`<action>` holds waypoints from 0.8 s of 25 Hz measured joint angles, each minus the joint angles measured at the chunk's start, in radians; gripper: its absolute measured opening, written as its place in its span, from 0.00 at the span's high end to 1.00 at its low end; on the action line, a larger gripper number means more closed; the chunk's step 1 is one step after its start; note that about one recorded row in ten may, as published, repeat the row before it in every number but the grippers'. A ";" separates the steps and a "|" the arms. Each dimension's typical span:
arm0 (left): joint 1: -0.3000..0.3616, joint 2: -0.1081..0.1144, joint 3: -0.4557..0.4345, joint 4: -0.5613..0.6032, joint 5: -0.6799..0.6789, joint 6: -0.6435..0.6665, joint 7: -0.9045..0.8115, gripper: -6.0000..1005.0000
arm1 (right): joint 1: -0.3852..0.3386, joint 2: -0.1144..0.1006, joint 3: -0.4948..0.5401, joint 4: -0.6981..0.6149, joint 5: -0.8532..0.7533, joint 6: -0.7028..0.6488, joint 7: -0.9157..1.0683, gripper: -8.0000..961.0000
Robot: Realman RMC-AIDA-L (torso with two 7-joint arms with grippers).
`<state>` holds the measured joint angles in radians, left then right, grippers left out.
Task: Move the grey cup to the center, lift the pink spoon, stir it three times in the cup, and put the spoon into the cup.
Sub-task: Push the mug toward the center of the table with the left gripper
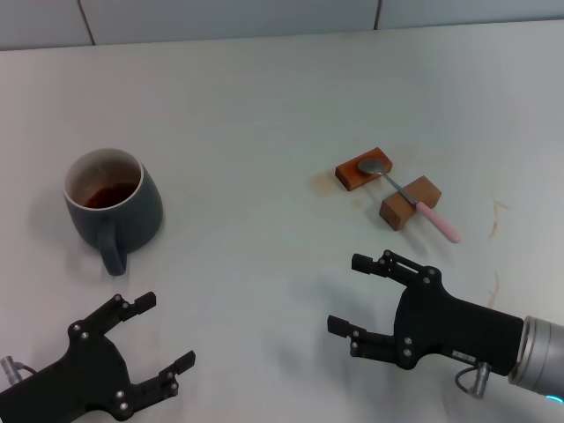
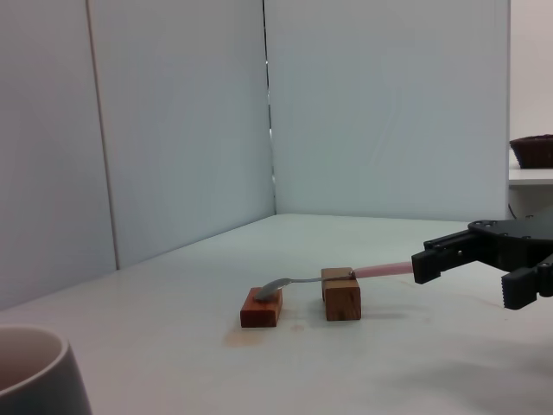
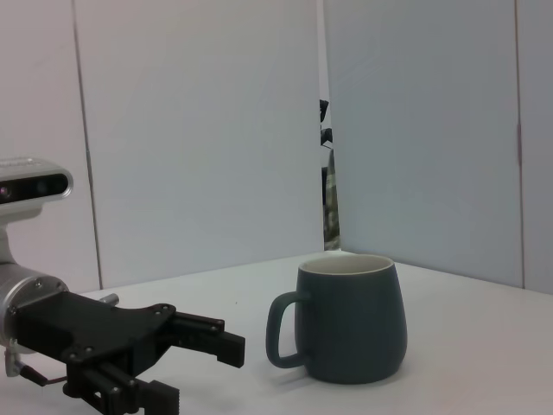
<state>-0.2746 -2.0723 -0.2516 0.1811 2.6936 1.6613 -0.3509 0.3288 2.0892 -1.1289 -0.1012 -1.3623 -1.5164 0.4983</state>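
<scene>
Starting the cup move: left gripper (image 1: 145,344), jaws spread, should close across the handle of the grey cup (image 1: 111,205) at table left, keeping it level; right gripper (image 1: 370,299), spread, waits near the pink spoon (image 1: 410,198) on two wooden blocks (image 1: 388,187).

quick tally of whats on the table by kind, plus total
grey cup: 1
pink spoon: 1
brown wooden blocks: 2
total: 4
</scene>
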 joint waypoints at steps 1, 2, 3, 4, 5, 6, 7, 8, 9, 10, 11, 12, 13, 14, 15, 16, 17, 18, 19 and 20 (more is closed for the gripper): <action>0.000 0.000 0.000 0.000 0.000 0.000 0.000 0.15 | 0.000 0.000 0.000 0.000 0.000 0.001 0.000 0.13; 0.000 0.000 0.000 0.000 0.000 0.000 0.000 0.16 | 0.000 0.000 0.000 0.000 -0.001 0.002 0.000 0.13; 0.000 0.000 0.000 0.000 0.000 0.000 0.000 0.16 | 0.000 0.000 0.000 0.000 -0.001 0.002 0.000 0.13; 0.000 0.000 0.000 0.000 0.000 0.000 0.000 0.16 | 0.000 0.000 0.000 0.000 -0.001 0.002 0.000 0.13; 0.000 0.000 0.000 0.000 0.000 0.000 0.000 0.17 | 0.000 0.000 0.000 0.000 -0.001 0.002 0.000 0.13; 0.000 0.000 0.000 0.000 0.000 0.000 0.000 0.17 | 0.000 0.000 0.000 0.000 -0.001 0.002 0.000 0.13; -0.001 0.000 0.000 0.000 0.000 0.000 -0.001 0.17 | 0.000 0.000 0.000 0.000 -0.001 0.002 0.000 0.13; -0.001 0.000 0.000 0.000 0.000 0.000 -0.002 0.18 | 0.000 0.000 0.000 0.000 -0.001 0.002 0.000 0.13; -0.001 0.000 0.000 0.000 0.000 0.000 -0.002 0.18 | 0.000 0.000 0.000 0.000 -0.001 0.002 0.000 0.13; -0.001 0.000 0.000 0.000 0.000 0.000 -0.002 0.19 | -0.001 0.000 0.000 0.000 -0.001 0.002 0.000 0.13; -0.002 0.000 0.000 0.000 0.000 0.000 -0.002 0.19 | -0.001 0.000 0.000 0.000 -0.001 0.002 0.000 0.13; 0.000 0.000 -0.005 0.000 -0.001 0.004 -0.001 0.19 | -0.001 0.000 0.000 0.000 -0.002 0.002 0.000 0.13; 0.002 0.000 -0.012 0.000 -0.002 0.009 0.001 0.20 | -0.001 0.000 0.000 0.000 -0.001 0.002 0.000 0.13; 0.002 0.000 -0.012 0.000 -0.002 0.009 0.001 0.20 | -0.001 0.000 0.000 0.000 -0.001 0.002 0.000 0.13; 0.008 0.002 -0.046 -0.001 -0.005 0.027 0.004 0.20 | -0.001 0.000 0.000 0.000 -0.002 0.003 0.000 0.13; 0.013 0.003 -0.082 -0.001 -0.007 0.045 0.007 0.21 | -0.001 0.000 0.000 0.000 -0.002 0.003 0.000 0.13; 0.019 0.005 -0.121 -0.001 -0.008 0.060 0.010 0.21 | -0.001 0.000 0.000 0.000 -0.001 0.003 0.000 0.13; 0.019 0.005 -0.121 -0.001 -0.008 0.060 0.010 0.21 | -0.001 0.000 0.000 0.000 -0.001 0.003 0.000 0.13; 0.032 0.006 -0.194 -0.001 -0.013 0.079 0.022 0.22 | -0.001 0.000 0.000 0.000 -0.002 0.003 0.000 0.13; 0.050 0.007 -0.339 -0.003 -0.036 0.087 0.073 0.22 | -0.001 0.000 0.000 0.000 -0.002 0.003 0.000 0.13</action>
<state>-0.2247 -2.0658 -0.5909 0.1786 2.6574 1.7482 -0.2780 0.3282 2.0892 -1.1289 -0.1013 -1.3638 -1.5137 0.4986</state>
